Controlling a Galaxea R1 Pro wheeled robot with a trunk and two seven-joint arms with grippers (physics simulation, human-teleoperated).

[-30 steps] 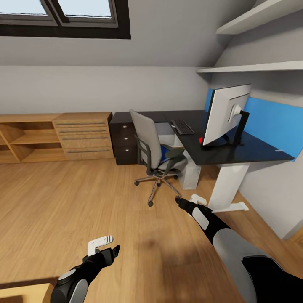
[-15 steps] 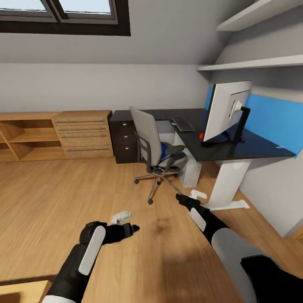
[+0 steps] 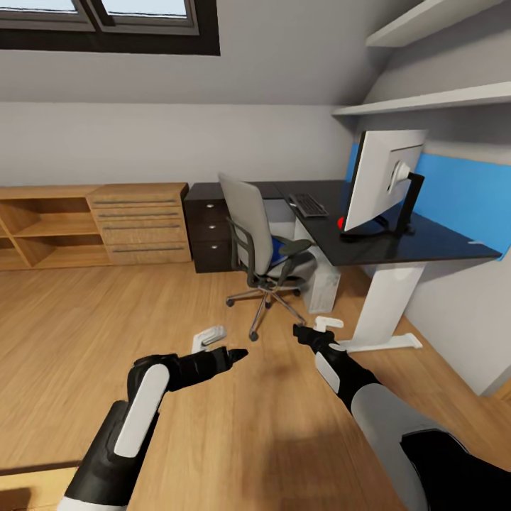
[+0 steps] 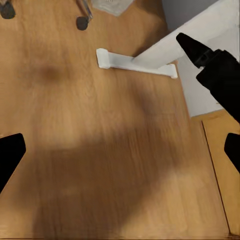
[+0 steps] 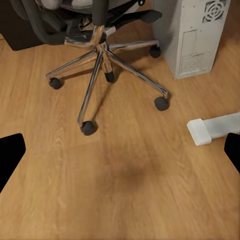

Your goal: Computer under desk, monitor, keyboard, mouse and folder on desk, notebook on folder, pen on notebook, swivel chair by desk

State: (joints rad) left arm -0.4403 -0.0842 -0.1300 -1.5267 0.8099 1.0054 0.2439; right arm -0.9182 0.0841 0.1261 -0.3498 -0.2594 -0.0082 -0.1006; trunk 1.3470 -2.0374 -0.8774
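Both tools hang open-jawed, empty, near swivel chair.

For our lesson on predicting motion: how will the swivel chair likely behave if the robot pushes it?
The swivel chair probably rolls easily: its chrome base sits on castors on smooth wooden floor. It may spin rather than travel straight, and a high push on the backrest could tip it.

Right of centre, the black desk carries the monitor and keyboard; the grey swivel chair, just left, holds the blue folder.
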